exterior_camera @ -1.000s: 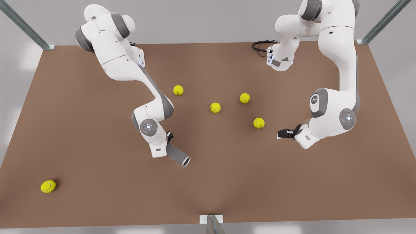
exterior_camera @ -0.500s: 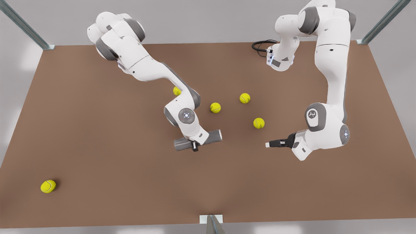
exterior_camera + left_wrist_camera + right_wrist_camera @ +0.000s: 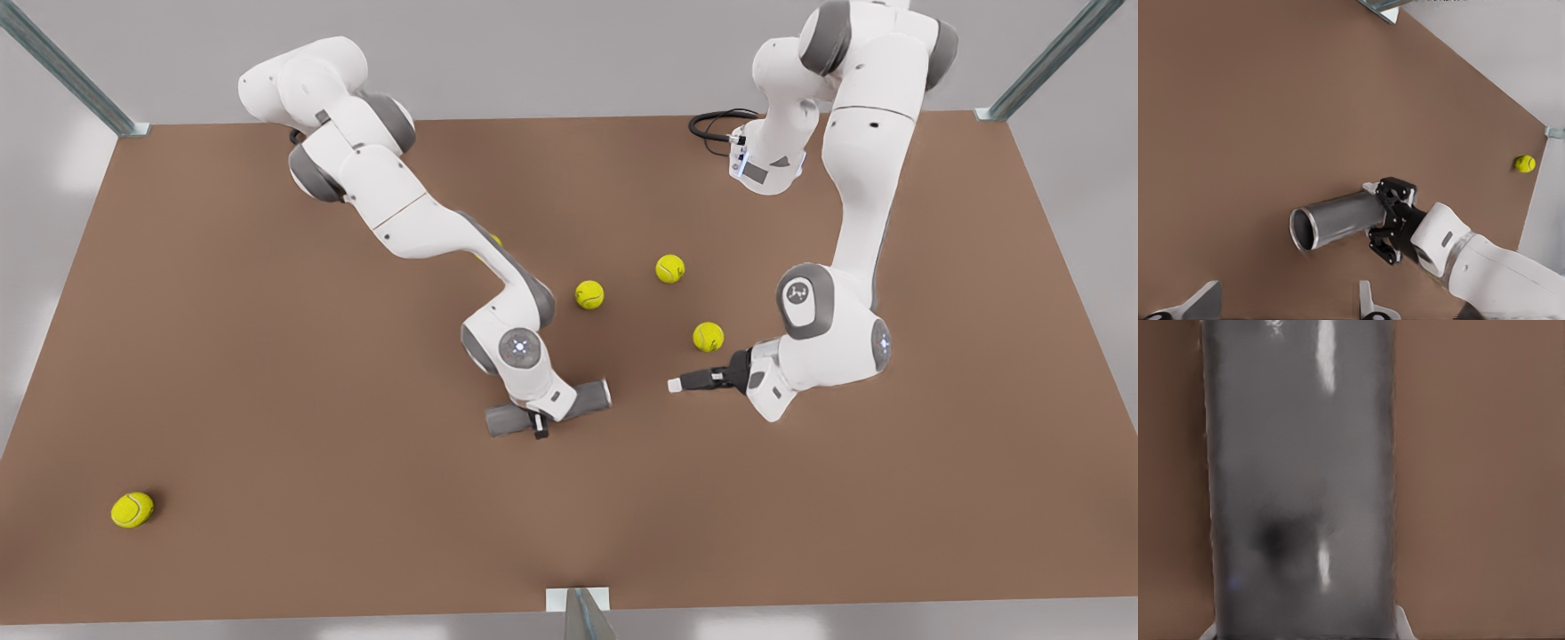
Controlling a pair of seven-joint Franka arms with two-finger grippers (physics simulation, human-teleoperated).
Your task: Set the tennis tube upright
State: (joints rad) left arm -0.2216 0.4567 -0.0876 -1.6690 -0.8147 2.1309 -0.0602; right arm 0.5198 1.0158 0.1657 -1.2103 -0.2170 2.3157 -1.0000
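Observation:
The tennis tube (image 3: pixel 591 397) is a grey metallic cylinder held level, lengthwise across the front view, just in front of the table's middle. My right gripper (image 3: pixel 536 425), on the arm at the front view's left, is shut on the tube's middle; the tube (image 3: pixel 1298 487) shows close up in the right wrist view. My left gripper (image 3: pixel 680 384), on the arm at the front view's right, is open and points at the tube's open end from a short gap away. In the left wrist view the tube's dark mouth (image 3: pixel 1303 230) faces my open left gripper (image 3: pixel 1287 288), with the right gripper (image 3: pixel 1388 220) clamped farther along the tube.
Yellow tennis balls lie on the brown table (image 3: pixel 267 533): four behind the grippers (image 3: pixel 589 294), (image 3: pixel 669 268), (image 3: pixel 708 337) and one at the near left (image 3: pixel 132 509). A black cable (image 3: pixel 711 124) lies by the far arm base. Metal posts stand at the corners.
The right gripper swung the tube from pointing toward the front to lying crosswise and carried it toward the front view's right. The left gripper moved toward the tube's open end.

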